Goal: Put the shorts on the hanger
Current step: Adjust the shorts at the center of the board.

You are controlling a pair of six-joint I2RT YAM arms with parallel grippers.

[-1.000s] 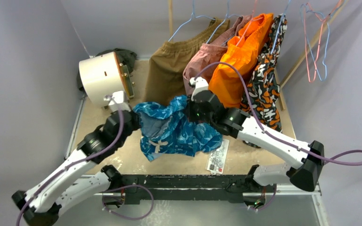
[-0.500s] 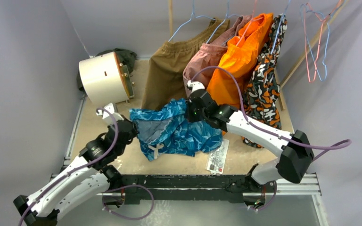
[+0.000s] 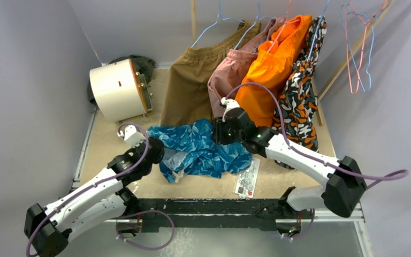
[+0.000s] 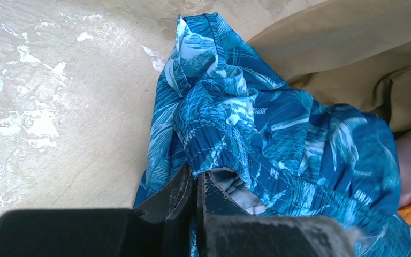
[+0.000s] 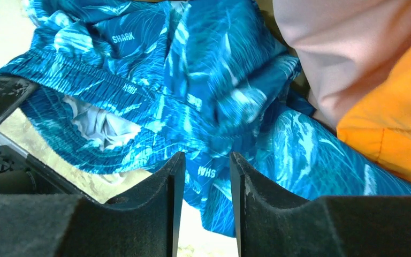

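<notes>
The blue-and-teal shorts (image 3: 200,150) lie crumpled on the table's middle. My left gripper (image 3: 158,151) is at their left edge, shut on the elastic waistband (image 4: 219,155); its fingertips (image 4: 184,184) pinch the fabric. My right gripper (image 3: 219,131) is at the shorts' upper right edge, open, with its fingers (image 5: 171,176) spread just over the fabric (image 5: 203,91) and gripping nothing. The pink-red wire hanger (image 3: 347,53) hangs at the far right from a rail, away from both grippers.
Brown (image 3: 192,80), pink (image 3: 233,69), orange (image 3: 270,69) and patterned (image 3: 299,101) shorts hang on light blue and pink-red hangers behind the table. A white cylinder (image 3: 119,88) stands at the back left. A printed card (image 3: 248,178) lies near the front edge.
My right gripper has let go of the shorts, which have sunk onto the table. My left arm has swung nearer and lower, still holding the waistband.
</notes>
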